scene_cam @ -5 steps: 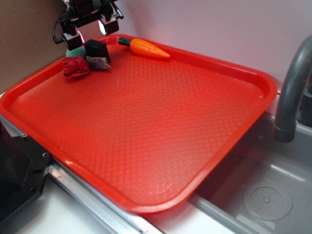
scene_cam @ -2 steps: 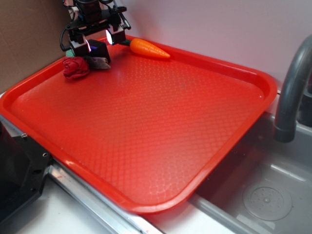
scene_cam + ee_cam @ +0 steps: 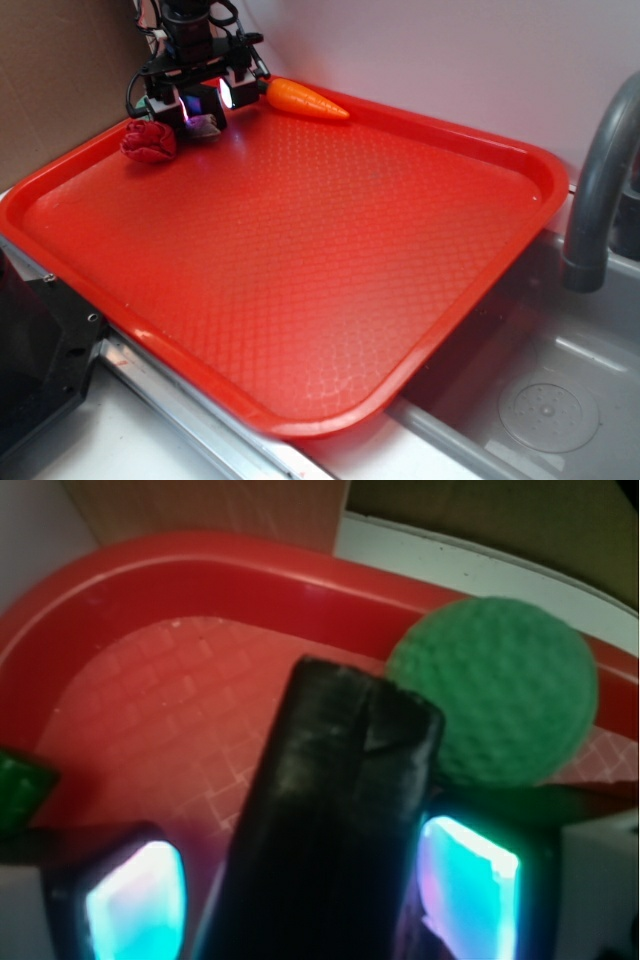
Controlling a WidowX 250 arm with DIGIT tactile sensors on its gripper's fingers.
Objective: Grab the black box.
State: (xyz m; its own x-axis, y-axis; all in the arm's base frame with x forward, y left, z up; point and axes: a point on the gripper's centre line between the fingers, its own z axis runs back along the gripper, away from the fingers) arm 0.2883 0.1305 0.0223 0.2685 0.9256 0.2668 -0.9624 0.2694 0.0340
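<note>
Exterior view first: nearest to the camera is a black machine housing (image 3: 35,345) with screws, at the near left corner of the red tray (image 3: 330,270). Right of the tray, a grey sink basin (image 3: 530,400) with a round drain lies lower, and a grey faucet (image 3: 598,180) curves up beside the tray's right edge. The tray's wide textured floor is bare over most of its area. All small things are together at the tray's far left corner. A red crumpled cloth piece (image 3: 148,141) lies there near the left rim. Just right of it the gripper (image 3: 201,102) is down over the black box (image 3: 200,103), with one lit finger on each side of it. A small grey-brown thing (image 3: 203,125) touches the box on its near side. An orange toy carrot (image 3: 306,99) lies along the far rim, just right of the gripper.

In the wrist view, the black box (image 3: 335,820) stands between the two glowing fingers (image 3: 135,895), which are spread and sit close to its sides; I cannot tell if they already press it. Behind the box, touching its far right corner, is a green knitted ball (image 3: 495,705) against the tray rim (image 3: 230,565).
</note>
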